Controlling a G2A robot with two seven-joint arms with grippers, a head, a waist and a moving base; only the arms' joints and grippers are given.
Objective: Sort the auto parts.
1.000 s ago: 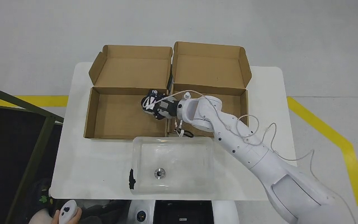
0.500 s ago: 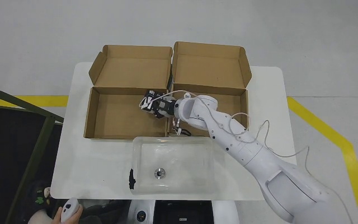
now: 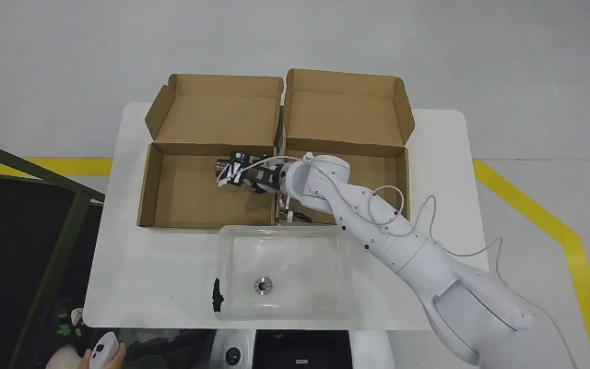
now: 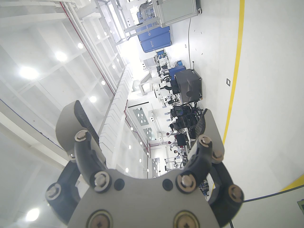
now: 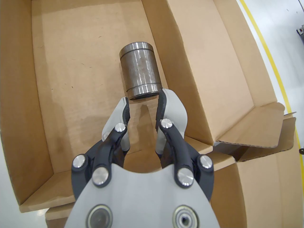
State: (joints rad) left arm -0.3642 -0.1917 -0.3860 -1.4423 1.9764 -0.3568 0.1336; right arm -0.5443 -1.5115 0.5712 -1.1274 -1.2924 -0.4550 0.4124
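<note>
Right gripper (image 5: 144,98): your fingers are closed on the near end of the metal cylinder (image 5: 140,69), pinching only its last rim, over the floor of the left cardboard box (image 3: 145,189).
Left gripper (image 4: 141,109): jaws spread wide with nothing between them, pointed roughly level across the hall.
Table (image 3: 442,138): white top carrying both boxes and the bin.
Right cardboard box (image 3: 387,171): just beside the left one, lid open; your arm crosses it.
Clear bin (image 3: 313,242): in front of the boxes, with one small round metal part (image 3: 265,284) on its bottom.
Metal cylinder, position: roughly level, nearer the box wall that carries the lid; whether it rests on the cardboard you cannot tell.
Metal cylinder, handling: judge it solid steel, so heavy for its size, rigid, and polished enough to slip.
Metal cylinder, hold point: take it across the barrel's middle, between the two grooves; held at the tip, it may pivot.
</note>
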